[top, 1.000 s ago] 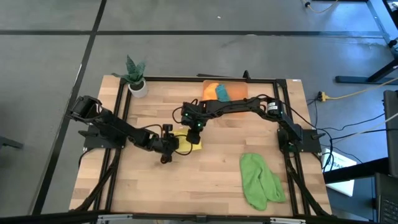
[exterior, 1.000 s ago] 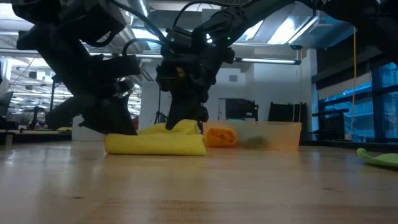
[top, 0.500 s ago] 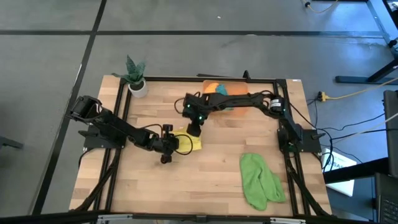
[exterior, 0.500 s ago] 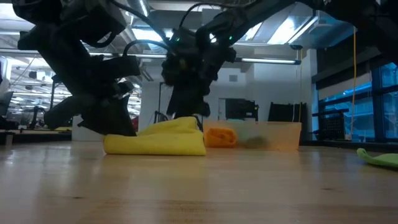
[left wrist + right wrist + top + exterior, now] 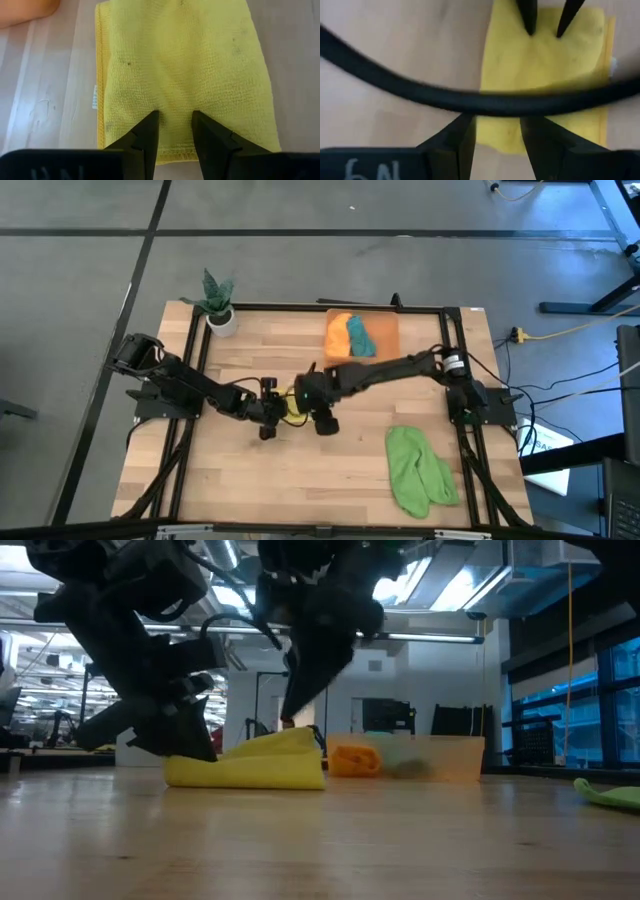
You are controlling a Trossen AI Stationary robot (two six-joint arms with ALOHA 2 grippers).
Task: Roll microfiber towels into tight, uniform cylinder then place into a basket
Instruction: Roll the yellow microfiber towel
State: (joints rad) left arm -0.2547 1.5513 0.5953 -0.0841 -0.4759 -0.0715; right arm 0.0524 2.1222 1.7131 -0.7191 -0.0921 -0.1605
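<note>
Orange and teal rolls [image 5: 349,333] already sit in my basket [image 5: 385,325] at the far edge of the table, so I count two towels done. Two are left: the yellow towel [image 5: 293,400] lies folded flat at mid-table, and the green towel [image 5: 419,468] is heaped loose toward the near right corner, well apart from both arms.

My left gripper [image 5: 175,131] rests on the yellow towel's near edge, its fingers parted with cloth showing between them, pinching nothing. My right gripper [image 5: 496,131] hangs over the opposite end of that towel, fingers also spread and empty. I judge the rolling of this one has barely begun.

From above, the two arms cover nearly all of the yellow towel; only a sliver shows. The left wrist view gives me what that hides: a neat rectangle with a small label at one edge. The low view [image 5: 245,765] adds that one side is humped up, which neither wrist view reveals. Only the right wrist view shows both sets of fingertips facing each other across the cloth.
</note>
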